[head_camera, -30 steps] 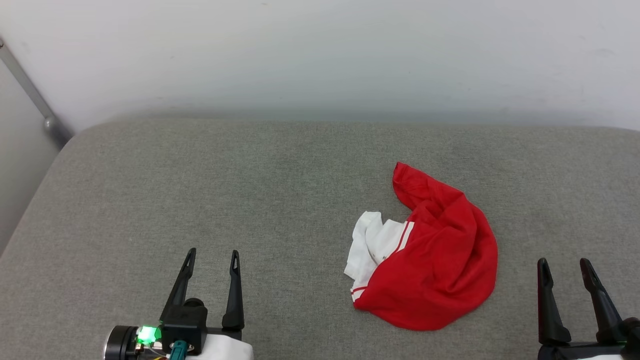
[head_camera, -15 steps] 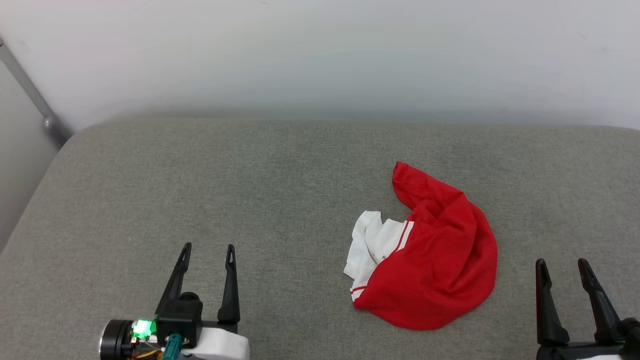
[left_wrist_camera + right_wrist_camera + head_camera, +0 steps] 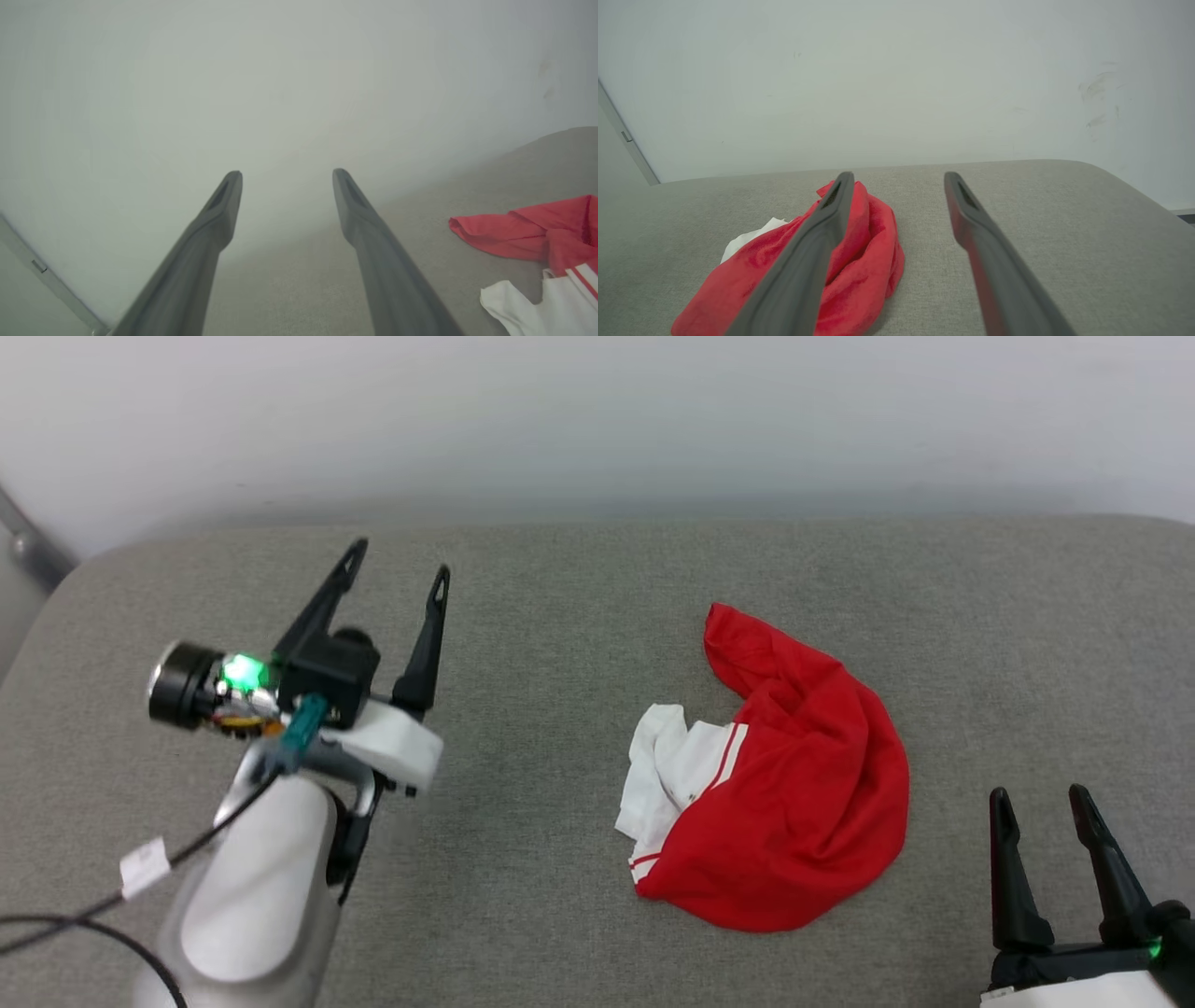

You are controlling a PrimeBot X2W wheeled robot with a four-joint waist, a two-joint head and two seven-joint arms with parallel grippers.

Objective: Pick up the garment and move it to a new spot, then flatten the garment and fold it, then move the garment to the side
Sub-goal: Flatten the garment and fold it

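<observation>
Crumpled red T-shirt with white sleeve point(image 3: 794, 803) heaped right of centre on grey padded fabric surface point(image 3: 560, 616), untouched: picking up, flattening, folding and setting aside all left to do. Apart and empty: left fingers point(image 3: 432, 621) raised at far left, right fingers point(image 3: 1010, 868) near right of heap. Broad bare room to left; pale wall point(image 3: 597, 411) along far edge.

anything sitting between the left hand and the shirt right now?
Nothing: in the head view the stretch of grey cushion between the left hand and the garment is bare; the left wrist view agrees.
</observation>
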